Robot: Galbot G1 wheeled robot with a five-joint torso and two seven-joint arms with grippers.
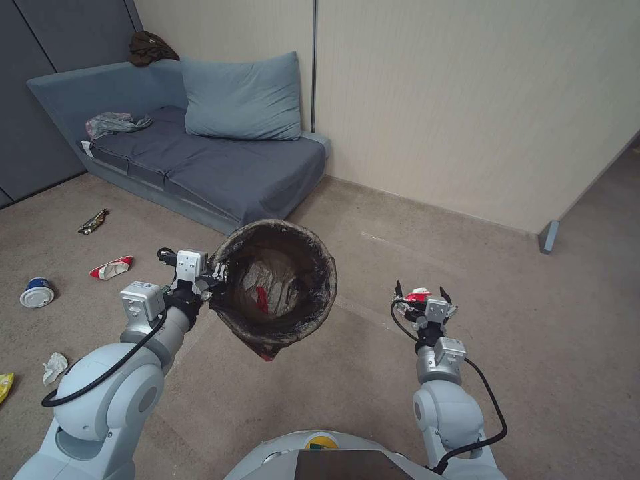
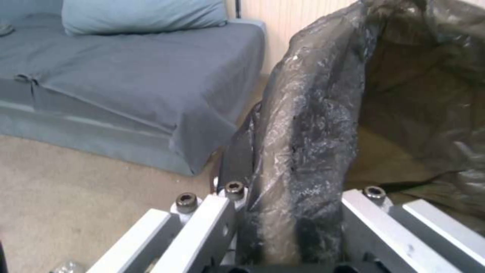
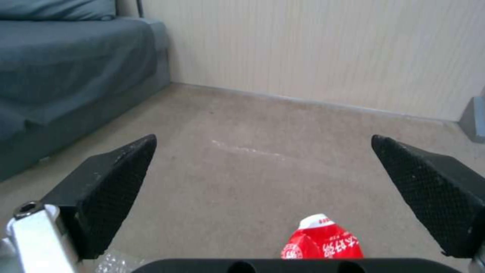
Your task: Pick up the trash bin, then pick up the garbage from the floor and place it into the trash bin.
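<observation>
On the far left of the floor (image 1: pixel 220 413) we see litter lying loose: a yellow wrapper (image 1: pixel 5 385) at the edge, crumpled white paper (image 1: pixel 55 367), a blue-white cup (image 1: pixel 37 292), a crushed red-white cup (image 1: pixel 111 268) and a shiny wrapper (image 1: pixel 93 221) nearer the sofa (image 1: pixel 220 167). Our left end effector (image 1: pixel 215 273) is pinched on the bag-covered rim of the trash bin (image 1: pixel 310 263), holding it off the carpet, tipped so its mouth faces us; some trash already lies inside. To the right, our right end effector (image 1: pixel 421 291) has its fingers spread wide over a red-white piece of garbage (image 3: pixel 322 243), which appears to lie on the carpet just below, not gripped. We judge the risks to be the thin rim grip slipping on the slick bag, the tilted bin spilling its contents, or the light piece sliding away as the fingers come together
</observation>
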